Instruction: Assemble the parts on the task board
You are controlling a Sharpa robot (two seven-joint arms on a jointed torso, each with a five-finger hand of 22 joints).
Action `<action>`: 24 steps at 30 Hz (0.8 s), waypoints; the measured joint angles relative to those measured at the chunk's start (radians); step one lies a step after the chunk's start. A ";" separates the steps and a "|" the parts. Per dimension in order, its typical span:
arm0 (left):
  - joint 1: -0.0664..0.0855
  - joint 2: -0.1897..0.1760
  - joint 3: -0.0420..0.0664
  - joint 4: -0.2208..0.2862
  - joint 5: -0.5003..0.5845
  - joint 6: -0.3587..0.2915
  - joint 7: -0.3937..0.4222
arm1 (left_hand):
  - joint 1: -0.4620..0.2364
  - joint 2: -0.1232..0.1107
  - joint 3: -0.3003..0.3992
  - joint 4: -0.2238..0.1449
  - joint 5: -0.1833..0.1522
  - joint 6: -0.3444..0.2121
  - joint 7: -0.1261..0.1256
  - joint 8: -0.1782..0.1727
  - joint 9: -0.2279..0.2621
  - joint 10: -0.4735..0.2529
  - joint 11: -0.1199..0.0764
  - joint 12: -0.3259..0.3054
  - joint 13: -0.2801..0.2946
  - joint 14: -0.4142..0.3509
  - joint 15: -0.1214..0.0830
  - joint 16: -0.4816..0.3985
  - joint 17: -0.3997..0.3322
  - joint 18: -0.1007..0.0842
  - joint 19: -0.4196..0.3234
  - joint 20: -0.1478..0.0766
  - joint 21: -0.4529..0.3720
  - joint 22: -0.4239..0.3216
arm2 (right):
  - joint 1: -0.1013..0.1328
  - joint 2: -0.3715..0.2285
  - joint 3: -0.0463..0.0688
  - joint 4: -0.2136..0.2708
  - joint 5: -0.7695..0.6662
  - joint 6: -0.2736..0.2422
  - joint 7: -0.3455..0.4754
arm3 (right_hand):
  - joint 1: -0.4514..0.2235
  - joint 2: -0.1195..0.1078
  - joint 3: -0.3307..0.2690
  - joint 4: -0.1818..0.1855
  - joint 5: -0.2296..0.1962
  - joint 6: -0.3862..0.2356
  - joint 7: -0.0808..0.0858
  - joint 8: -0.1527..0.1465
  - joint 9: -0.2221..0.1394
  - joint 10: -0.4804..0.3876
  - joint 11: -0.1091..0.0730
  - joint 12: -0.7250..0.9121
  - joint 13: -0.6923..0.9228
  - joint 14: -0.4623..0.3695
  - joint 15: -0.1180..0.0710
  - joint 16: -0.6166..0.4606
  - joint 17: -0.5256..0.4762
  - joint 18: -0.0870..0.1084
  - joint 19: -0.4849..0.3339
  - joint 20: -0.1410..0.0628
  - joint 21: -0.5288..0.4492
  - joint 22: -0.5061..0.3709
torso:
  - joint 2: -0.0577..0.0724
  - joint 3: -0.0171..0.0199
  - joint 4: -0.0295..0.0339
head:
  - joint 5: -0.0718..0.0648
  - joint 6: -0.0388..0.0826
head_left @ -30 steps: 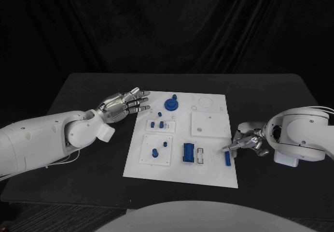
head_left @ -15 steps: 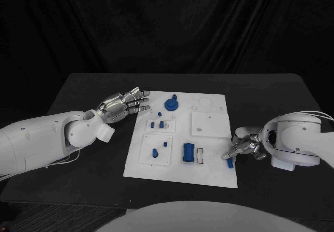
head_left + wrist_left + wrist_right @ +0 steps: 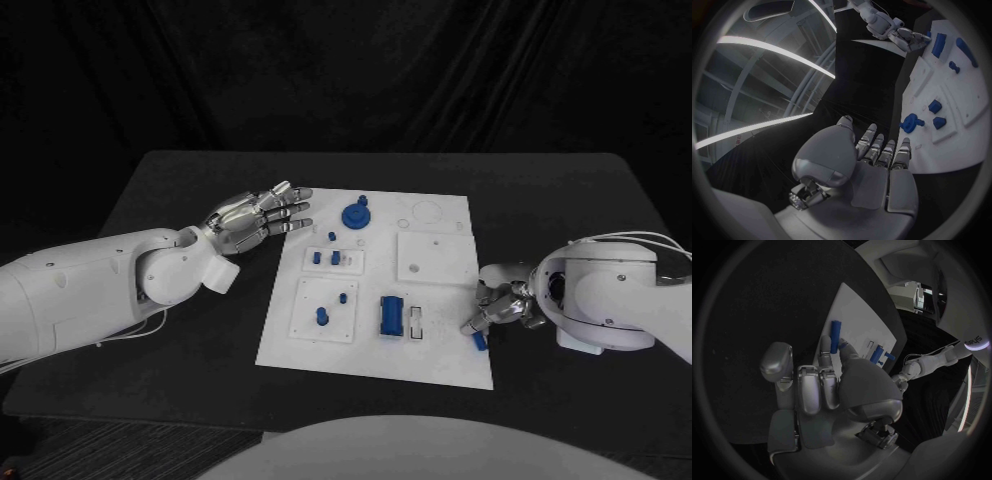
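Note:
The white task board point(image 3: 433, 355) lies mid-table, and the left wrist view has it too point(image 3: 924, 152). On it stand a round blue knob point(image 3: 355, 214) point(image 3: 911, 122), small blue pegs point(image 3: 332, 237) and a tall blue block point(image 3: 389, 314). A short blue bar point(image 3: 479, 341) point(image 3: 835, 333) lies at the board's right edge near the front. My right hand point(image 3: 499, 305) point(image 3: 826, 385) is curled over that edge and pinches the bar's far end between thumb and a finger. My left hand point(image 3: 261, 217) point(image 3: 870, 165) hovers open beside the board's far left corner, fingers straight and holding nothing.
Raised white square plates on the board hold more blue pieces point(image 3: 329, 259) point(image 3: 319, 318). A narrow white slot point(image 3: 415, 320) sits beside the tall block. Black table point(image 3: 562, 200) surrounds the board, with a dark curtain behind.
My right hand has drawn in toward the board's front right, and the blue bar has slid a little toward the front edge with it. The left hand has stayed still.

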 measured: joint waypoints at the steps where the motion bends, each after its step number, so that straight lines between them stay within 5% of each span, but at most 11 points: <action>1: 0.000 0.000 0.000 0.000 0.000 0.000 0.000 | 0.000 0.000 0.000 0.000 0.000 0.000 0.000 0.000 0.000 0.000 0.000 0.000 0.000 0.000 0.000 0.000 0.000 0.000 0.000 0.000 0.000 0.000 | -0.001 0.000 0.000 0.002 -0.003 -0.003 0.001 | 0.013 -0.003 -0.002 -0.002 0.020 -0.002 0.004 0.000 0.009 0.001 0.001 0.000 0.000 -0.001 0.002 0.000 0.000 0.000 0.000 0.000 0.000 0.000 | 0.000 0.0000 0.0000 | 0.001 0.000; 7: 0.000 0.000 0.000 0.000 0.000 0.000 0.000 | 0.000 0.000 0.000 0.000 0.000 0.000 0.000 0.000 0.000 0.000 0.000 0.000 0.000 0.000 0.000 0.000 0.000 0.000 0.000 0.000 0.000 0.000 | -0.004 -0.001 -0.003 0.012 -0.013 -0.032 0.005 | 0.038 -0.029 0.013 0.014 0.218 0.009 0.033 0.000 0.015 0.002 0.009 0.000 0.000 0.001 0.008 0.000 0.000 0.000 -0.002 0.002 0.000 0.000 | 0.000 0.0000 0.0000 | 0.003 0.000; 12: -0.001 0.001 0.000 -0.003 0.000 0.001 0.000 | 0.000 0.000 0.000 0.000 0.000 0.000 0.000 0.000 0.000 0.000 0.000 0.004 0.001 0.000 0.000 0.000 0.000 0.000 0.000 0.000 0.000 0.000 | -0.006 -0.011 -0.005 0.013 0.019 -0.065 0.006 | -0.032 -0.069 0.106 0.095 0.313 0.033 0.024 -0.007 0.015 0.003 0.010 0.000 0.000 0.000 0.010 0.000 0.000 0.000 -0.004 0.004 0.009 0.000 | 0.000 0.0001 0.0000 | 0.005 0.000; 15: -0.001 0.001 0.000 -0.004 0.000 0.001 0.000 | 0.000 0.000 0.000 0.000 0.000 0.000 0.000 0.000 0.000 0.000 0.000 0.004 0.001 0.000 0.000 0.000 0.000 0.000 0.000 0.000 0.000 0.000 | -0.007 -0.020 -0.006 0.022 0.063 -0.093 0.008 | -0.077 -0.080 0.192 0.074 0.331 0.037 0.024 -0.058 0.012 0.002 0.009 0.000 0.000 -0.004 0.006 0.000 0.000 0.000 -0.004 0.004 0.016 0.000 | 0.000 0.0001 0.0000 | 0.008 0.000; 17: -0.001 0.001 0.000 -0.005 0.000 0.001 0.000 | 0.000 0.000 0.000 0.000 0.000 0.000 0.000 0.000 0.000 0.000 0.000 0.004 0.001 0.000 0.000 0.000 0.000 0.000 0.000 0.000 0.000 0.000 | -0.007 -0.025 -0.007 0.029 0.099 -0.111 0.011 | -0.093 -0.083 0.213 0.067 0.331 0.040 0.021 -0.057 -0.088 0.000 0.007 0.000 0.000 -0.005 0.005 0.000 0.000 0.000 -0.004 0.004 0.016 0.000 | 0.000 0.0001 0.0000 | 0.009 0.000; 19: -0.001 0.001 0.000 -0.005 0.000 0.001 0.000 | 0.000 0.000 0.000 0.000 0.000 0.000 0.000 0.000 0.000 0.000 0.000 0.004 0.001 0.000 0.000 0.000 0.000 0.000 0.000 0.000 0.000 0.000 | -0.002 -0.029 -0.009 0.034 0.133 -0.126 0.014 | -0.096 -0.084 0.217 0.068 0.325 0.040 0.021 -0.052 -0.228 -0.001 0.006 0.000 0.000 -0.005 0.005 0.000 0.000 0.000 -0.004 0.003 0.016 0.000 | 0.000 0.0001 0.0000 | 0.009 0.000; 21: -0.001 0.001 0.000 -0.006 0.000 0.001 0.000 | 0.000 0.000 0.000 0.000 0.000 0.000 0.000 0.000 0.000 0.000 0.000 0.004 0.001 0.000 0.000 0.000 0.000 0.000 0.000 0.000 0.000 0.000 | 0.009 -0.031 -0.011 0.035 0.176 -0.142 0.016 | -0.103 -0.083 0.250 0.041 0.319 0.040 0.021 -0.052 -0.270 -0.004 0.006 0.000 0.000 -0.006 0.005 0.000 0.000 0.000 -0.004 0.004 0.016 0.000 | 0.000 0.0001 0.0000 | 0.010 0.000; 24: -0.001 0.001 0.000 -0.006 0.000 0.001 0.000 | 0.004 0.004 0.000 0.000 0.000 0.000 0.000 0.000 0.000 0.008 0.000 0.004 0.001 0.000 0.000 0.000 0.000 0.000 0.000 0.000 0.000 0.000 | 0.030 -0.032 -0.011 0.037 0.240 -0.161 0.019 | -0.115 -0.084 0.264 0.038 0.319 0.039 0.021 -0.052 -0.266 -0.004 0.006 0.000 0.000 -0.007 0.006 0.000 0.000 0.000 -0.004 0.004 0.016 0.000 | 0.000 0.0001 0.0000 | 0.010 0.000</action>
